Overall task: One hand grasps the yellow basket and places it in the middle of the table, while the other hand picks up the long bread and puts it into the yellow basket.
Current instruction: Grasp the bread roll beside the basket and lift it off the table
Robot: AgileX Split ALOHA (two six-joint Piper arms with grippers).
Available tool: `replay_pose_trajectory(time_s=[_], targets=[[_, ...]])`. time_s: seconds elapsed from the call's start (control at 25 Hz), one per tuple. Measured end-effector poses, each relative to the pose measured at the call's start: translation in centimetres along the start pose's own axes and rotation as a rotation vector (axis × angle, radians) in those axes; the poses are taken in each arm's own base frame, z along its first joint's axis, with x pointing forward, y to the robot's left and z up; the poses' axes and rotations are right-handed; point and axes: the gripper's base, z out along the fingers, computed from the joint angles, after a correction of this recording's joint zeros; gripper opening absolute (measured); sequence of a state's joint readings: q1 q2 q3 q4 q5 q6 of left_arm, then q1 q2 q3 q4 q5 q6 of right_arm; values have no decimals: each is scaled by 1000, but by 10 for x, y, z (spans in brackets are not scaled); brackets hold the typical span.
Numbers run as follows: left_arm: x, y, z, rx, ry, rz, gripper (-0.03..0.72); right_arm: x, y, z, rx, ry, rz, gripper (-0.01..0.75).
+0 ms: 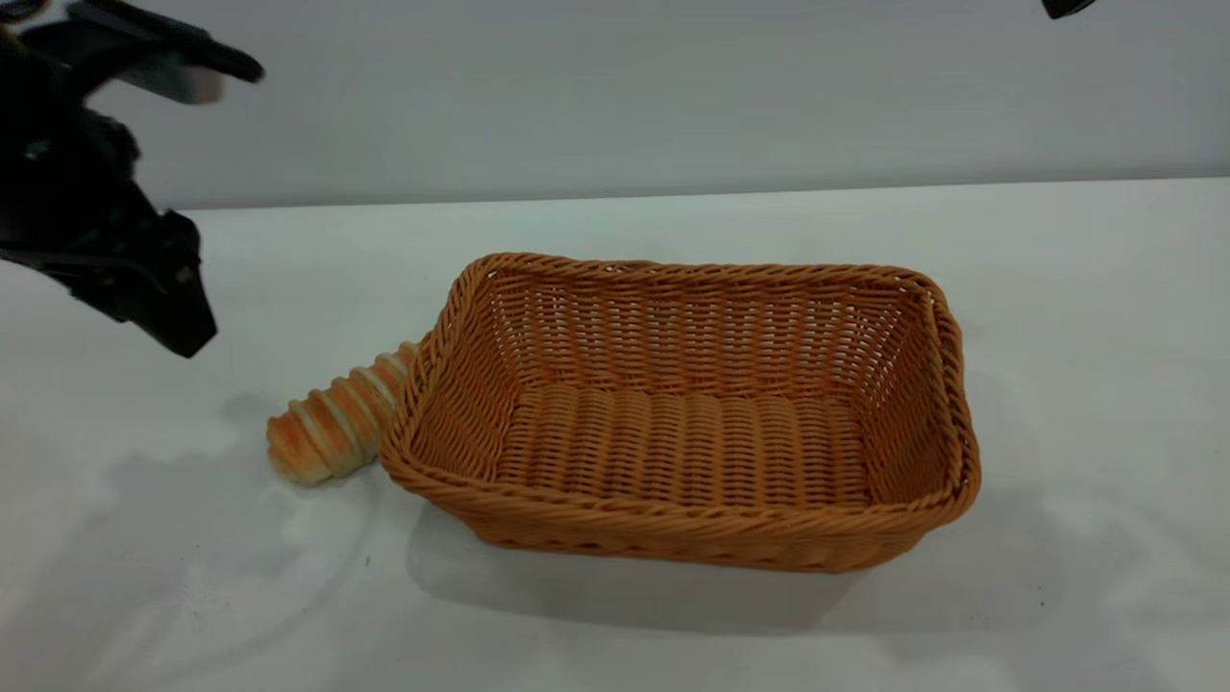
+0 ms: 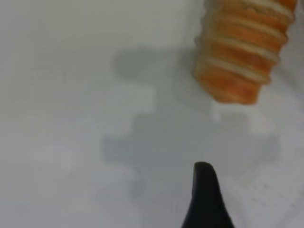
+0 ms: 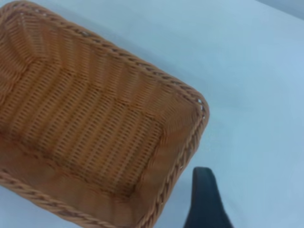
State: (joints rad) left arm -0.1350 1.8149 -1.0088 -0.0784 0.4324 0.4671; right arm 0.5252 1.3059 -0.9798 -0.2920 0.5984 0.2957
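Note:
The yellow basket (image 1: 692, 423) stands upright and empty in the middle of the table (image 1: 615, 625). The long bread (image 1: 332, 428) lies on the table against the basket's left side, its far end hidden behind the rim. My left gripper (image 1: 207, 202) hangs open and empty in the air above and left of the bread. In the left wrist view one dark finger (image 2: 204, 199) shows short of the bread's end (image 2: 242, 52). My right gripper (image 1: 1065, 8) is high at the top right, away from the basket; its finger (image 3: 205, 202) shows just outside the basket's rim (image 3: 190, 142), holding nothing.
A pale wall (image 1: 615, 96) rises behind the table's far edge. Bare white tabletop lies in front of the basket, to its right, and left of the bread.

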Motion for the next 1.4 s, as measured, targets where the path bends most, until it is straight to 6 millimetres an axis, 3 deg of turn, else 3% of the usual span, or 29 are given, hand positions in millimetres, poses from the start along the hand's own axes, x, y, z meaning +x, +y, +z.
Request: replay_pose_trajectory(time_s=[0.48, 0.8, 0.96, 1.16, 1.2, 1.4], targets=[[-13, -23, 71, 1, -21, 201, 563, 0, 1, 0, 0, -2, -5, 548], [-10, -26, 112, -23, -54, 223, 552, 0, 0, 0, 2, 4, -5, 548], [-9, -26, 121, -30, -63, 223, 444, 0, 0, 0, 2, 4, -9, 548], [-11, -25, 120, -39, -77, 259, 107, 1, 0, 0, 4, 5, -14, 548], [-12, -25, 117, -43, -83, 284, 78, 1, 0, 0, 4, 5, -14, 548], [-21, -21, 95, -69, -125, 361, 75, 1, 0, 0, 4, 5, -15, 548]])
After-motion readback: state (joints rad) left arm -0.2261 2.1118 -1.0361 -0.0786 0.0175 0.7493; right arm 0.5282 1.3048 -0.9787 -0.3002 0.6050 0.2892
